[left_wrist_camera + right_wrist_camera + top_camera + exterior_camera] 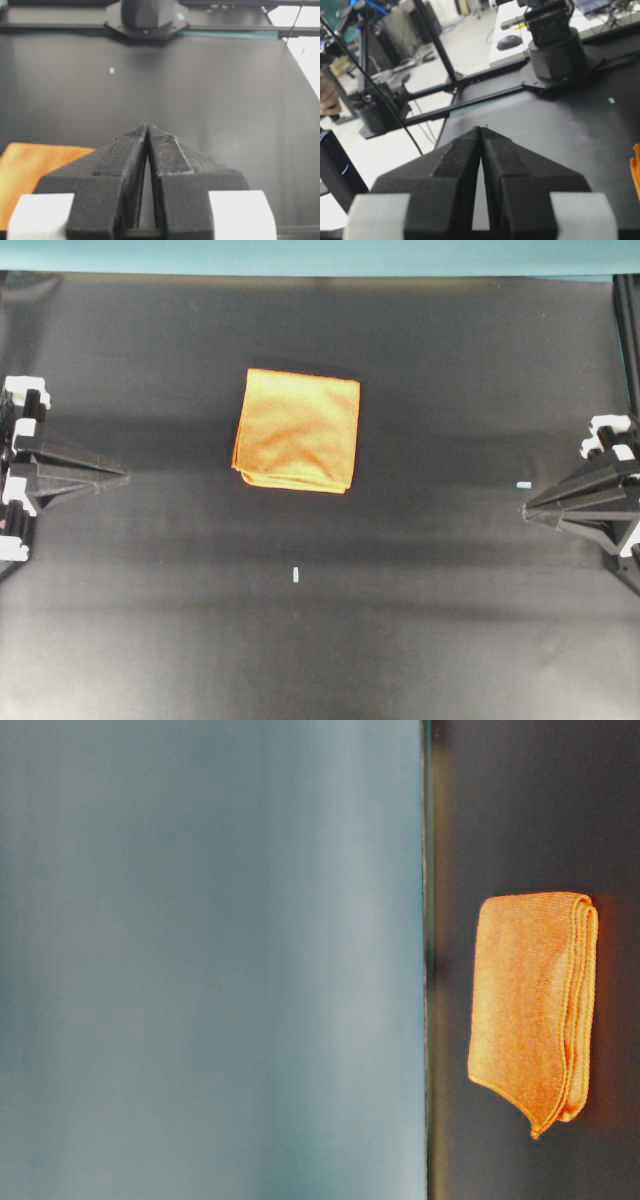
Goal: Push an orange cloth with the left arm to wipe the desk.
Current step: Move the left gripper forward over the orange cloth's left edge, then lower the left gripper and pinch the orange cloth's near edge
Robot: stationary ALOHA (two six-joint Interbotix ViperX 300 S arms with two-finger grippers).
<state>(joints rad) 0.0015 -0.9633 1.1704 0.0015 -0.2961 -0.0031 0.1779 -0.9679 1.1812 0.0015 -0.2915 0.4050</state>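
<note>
The orange cloth (298,430) lies folded flat on the black desk (300,660), a little behind its middle. It also shows in the table-level view (530,1010), at the lower left of the left wrist view (30,175) and as a sliver at the right edge of the right wrist view (636,170). My left gripper (122,478) is at the desk's left edge, well apart from the cloth, shut and empty, its tips together (148,126). My right gripper (526,508) is at the right edge, also shut and empty (481,128).
Small white tape marks sit on the desk, one in front of the cloth (297,575) and one near the right gripper (524,484). A teal wall (320,255) runs behind the desk. A black frame post (628,330) stands at the back right.
</note>
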